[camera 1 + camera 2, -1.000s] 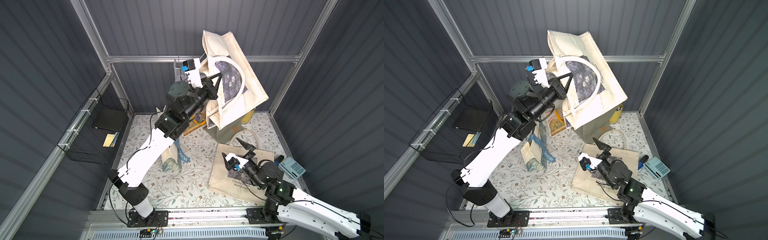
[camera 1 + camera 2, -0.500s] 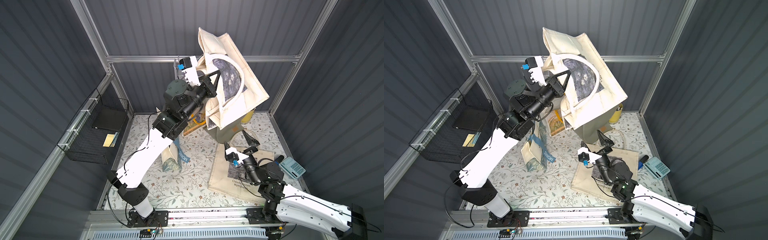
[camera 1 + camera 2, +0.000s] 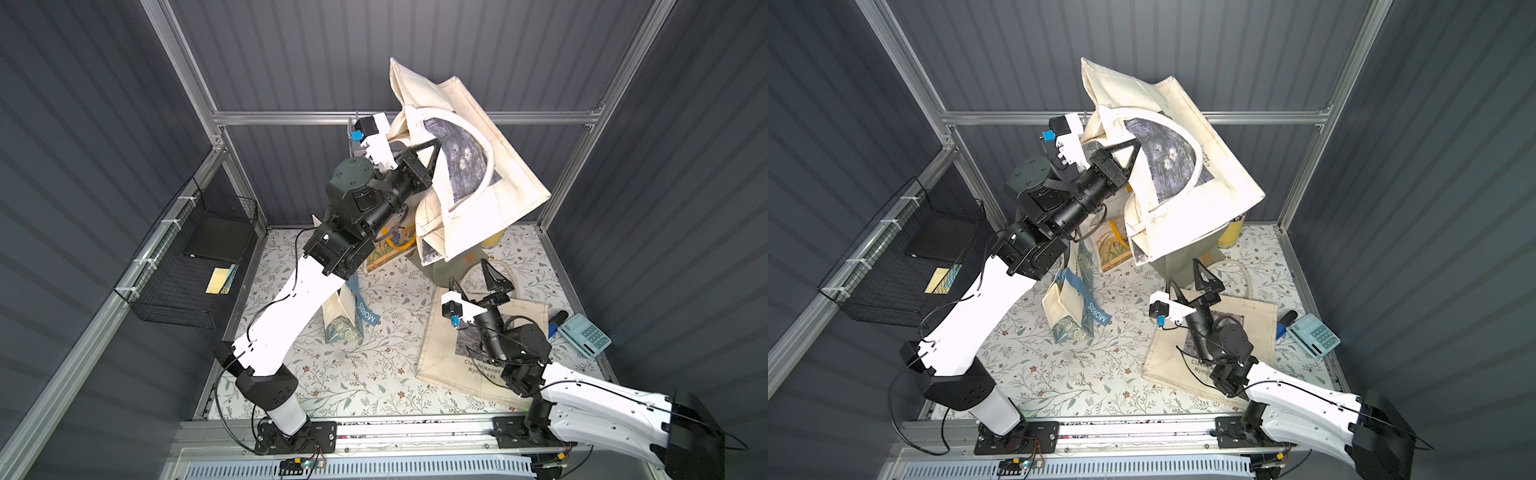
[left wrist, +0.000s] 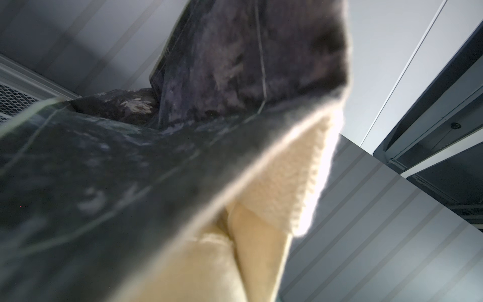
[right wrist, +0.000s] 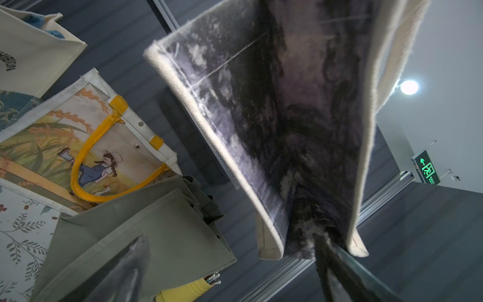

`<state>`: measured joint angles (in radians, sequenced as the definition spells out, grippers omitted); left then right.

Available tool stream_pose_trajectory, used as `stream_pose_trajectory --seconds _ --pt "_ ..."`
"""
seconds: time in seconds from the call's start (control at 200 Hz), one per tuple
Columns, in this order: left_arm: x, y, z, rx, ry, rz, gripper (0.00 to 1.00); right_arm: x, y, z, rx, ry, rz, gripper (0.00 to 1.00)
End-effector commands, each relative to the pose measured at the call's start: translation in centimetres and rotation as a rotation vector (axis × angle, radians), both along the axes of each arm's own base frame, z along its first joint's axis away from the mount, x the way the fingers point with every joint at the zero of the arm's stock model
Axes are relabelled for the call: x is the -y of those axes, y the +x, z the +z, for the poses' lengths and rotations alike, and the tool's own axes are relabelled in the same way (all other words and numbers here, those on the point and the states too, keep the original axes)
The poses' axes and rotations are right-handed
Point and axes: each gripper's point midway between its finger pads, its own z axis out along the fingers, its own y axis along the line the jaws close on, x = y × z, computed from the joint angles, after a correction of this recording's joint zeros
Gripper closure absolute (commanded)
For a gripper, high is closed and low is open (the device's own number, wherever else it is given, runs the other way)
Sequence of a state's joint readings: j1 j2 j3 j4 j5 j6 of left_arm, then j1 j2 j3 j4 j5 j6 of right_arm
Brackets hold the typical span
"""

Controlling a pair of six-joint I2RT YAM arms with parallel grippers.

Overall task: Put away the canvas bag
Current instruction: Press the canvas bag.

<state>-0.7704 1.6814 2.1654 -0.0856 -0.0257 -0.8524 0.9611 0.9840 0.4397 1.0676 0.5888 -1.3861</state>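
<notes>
The canvas bag (image 3: 478, 174) (image 3: 1204, 199) is cream with a dark printed panel and a white handle. It hangs high in front of the back wall's rail. My left gripper (image 3: 434, 160) (image 3: 1133, 158) is shut on its upper edge beside the handle. Dark print and cream cloth of the bag (image 4: 183, 157) fill the left wrist view and hide the jaws. My right gripper (image 3: 471, 276) (image 3: 1183, 274) points upward, open, just under the bag's lower corner. In the right wrist view the bag (image 5: 287, 117) hangs above the right gripper (image 5: 235, 269), one fingertip (image 5: 329, 261) at its lowest fold; contact is unclear.
A second flat cream bag (image 3: 498, 332) lies on the floral table under the right arm. An olive bag (image 5: 146, 222), a bag with yellow handles (image 5: 78, 146) and a blue-strapped bag (image 3: 345, 311) stand behind. A wire basket (image 3: 199, 266) hangs left; a calculator (image 3: 584, 334) lies right.
The right gripper has risen from over the flat bag toward the hanging bag's lower corner, still open. The left arm has kept the held bag nearly in place.
</notes>
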Motion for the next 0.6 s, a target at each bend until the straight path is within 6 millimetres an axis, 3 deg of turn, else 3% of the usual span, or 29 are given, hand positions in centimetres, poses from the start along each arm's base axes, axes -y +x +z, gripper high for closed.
stream_pose_trajectory --seconds 0.0,0.305,0.595 --pt "-1.2 -2.2 4.3 0.076 -0.126 -0.042 1.00 2.3 -0.6 3.1 0.124 0.122 -0.084 0.01" --pt "-0.7 -2.3 3.7 0.046 -0.120 -0.063 1.00 3.1 -1.0 5.4 0.226 0.184 -0.131 0.01" --pt "-0.3 -1.9 3.1 0.012 -0.132 -0.078 1.00 3.3 -0.9 6.1 0.258 0.159 -0.165 0.01"
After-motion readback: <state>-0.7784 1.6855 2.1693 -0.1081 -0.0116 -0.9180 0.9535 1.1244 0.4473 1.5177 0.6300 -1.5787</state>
